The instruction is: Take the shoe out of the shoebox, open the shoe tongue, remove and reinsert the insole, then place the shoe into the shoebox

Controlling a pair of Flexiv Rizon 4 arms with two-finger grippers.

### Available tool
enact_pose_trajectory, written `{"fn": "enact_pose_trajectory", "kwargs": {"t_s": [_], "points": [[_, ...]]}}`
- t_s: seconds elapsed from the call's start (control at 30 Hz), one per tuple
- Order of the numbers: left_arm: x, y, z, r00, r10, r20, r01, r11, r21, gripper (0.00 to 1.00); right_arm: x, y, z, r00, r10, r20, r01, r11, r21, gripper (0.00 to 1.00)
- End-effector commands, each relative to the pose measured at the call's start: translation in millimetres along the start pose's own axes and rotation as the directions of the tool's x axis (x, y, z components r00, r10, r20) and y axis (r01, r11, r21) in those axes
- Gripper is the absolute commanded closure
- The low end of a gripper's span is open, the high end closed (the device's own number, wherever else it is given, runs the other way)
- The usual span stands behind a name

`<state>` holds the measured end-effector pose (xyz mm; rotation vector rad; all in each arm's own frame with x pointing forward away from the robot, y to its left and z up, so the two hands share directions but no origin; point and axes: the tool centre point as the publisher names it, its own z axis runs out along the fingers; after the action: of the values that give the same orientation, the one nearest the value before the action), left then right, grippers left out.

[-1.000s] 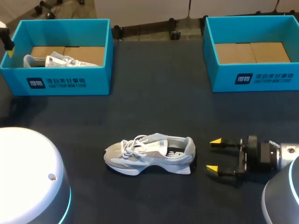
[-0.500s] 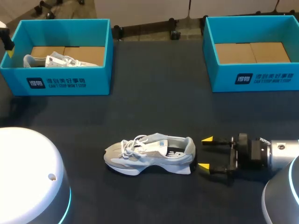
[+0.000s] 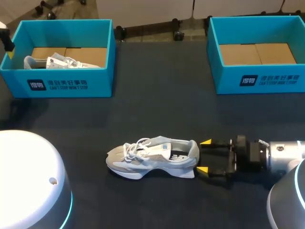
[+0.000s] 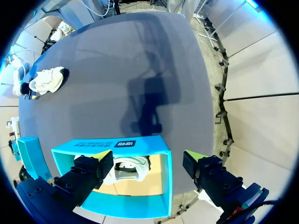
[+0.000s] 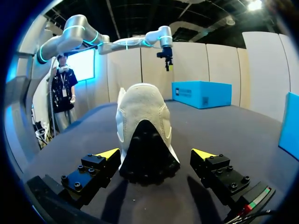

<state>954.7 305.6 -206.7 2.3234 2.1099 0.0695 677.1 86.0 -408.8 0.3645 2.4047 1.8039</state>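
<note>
One grey and white shoe (image 3: pixel 152 160) is lying on its sole on the near part of the dark table (image 3: pixel 162 95), outside both boxes, its toe pointing toward the robot's left and its heel toward the right. The right tool (image 3: pixel 204 156) is sitting low over the table just behind that heel, coming in from the right side. Its two yellow-tipped fingers are standing spread wide, one on either side of the heel. In the right wrist view the shoe (image 5: pixel 142 121) is showing its heel straight ahead of the right tool (image 5: pixel 155 153), centred in the gap, and neither finger is touching it.

Farther back, two blue boxes are standing well apart along the far edge. The right shoebox (image 3: pixel 257 78) is showing only its cardboard floor. The left shoebox (image 3: pixel 71 86) is holding a second pale shoe (image 3: pixel 59 61). In the left wrist view the left tool (image 4: pixel 149 158) is hanging high above the left shoebox (image 4: pixel 112 144), fingers spread and gripping nothing, well apart from the shoe (image 4: pixel 46 80) out on the table.
</note>
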Motion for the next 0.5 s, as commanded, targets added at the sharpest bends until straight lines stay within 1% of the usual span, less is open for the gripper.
{"fn": "enact_pose_trajectory", "kwargs": {"t_s": [0.03,0.5], "points": [[0.3,0.0,-0.2,1.0,0.001,-0.002,-0.001,1.0,0.0,0.0,1.9,2.3,3.9,1.0,-0.001,0.005,0.001,1.0,0.007,0.0],[0.3,0.0,-0.2,1.0,0.001,-0.002,-0.001,1.0,0.0,0.0,7.6,6.3,12.7,1.0,0.001,-0.02,-0.001,1.0,0.01,0.0]]}}
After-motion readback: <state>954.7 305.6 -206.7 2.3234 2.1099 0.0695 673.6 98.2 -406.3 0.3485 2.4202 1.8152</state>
